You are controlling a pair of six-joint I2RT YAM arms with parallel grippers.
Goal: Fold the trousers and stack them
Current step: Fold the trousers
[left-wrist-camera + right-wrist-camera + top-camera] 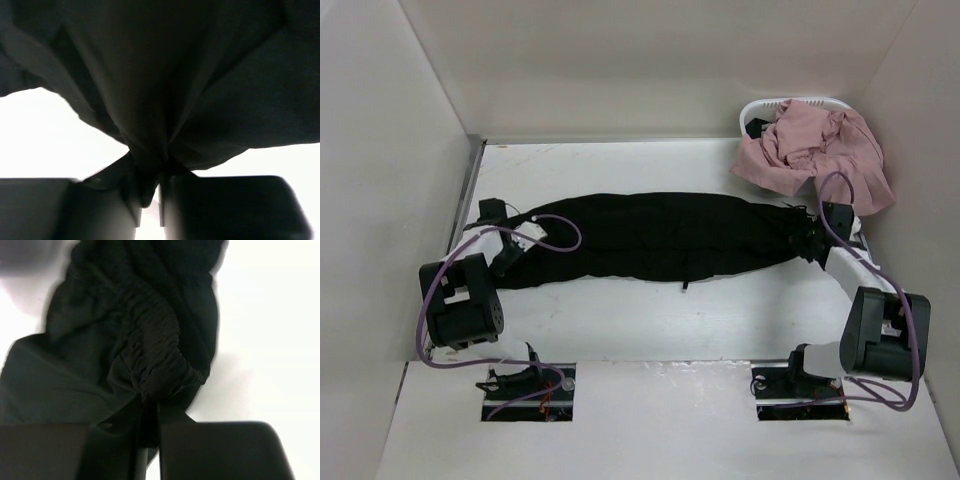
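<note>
Black trousers [660,235] lie stretched left to right across the middle of the white table. My left gripper [517,247] is shut on their left end; in the left wrist view the black cloth [165,90] bunches into the closed jaws of that gripper [150,192]. My right gripper [817,240] is shut on the right end; in the right wrist view the gathered elastic waistband [160,360] is pinched in that gripper [151,415]. Both ends sit low at the table.
A white basket [760,112] at the back right holds a heap of pink garments [815,150] that spills over its rim, just behind my right gripper. White walls close in the table on the left, back and right.
</note>
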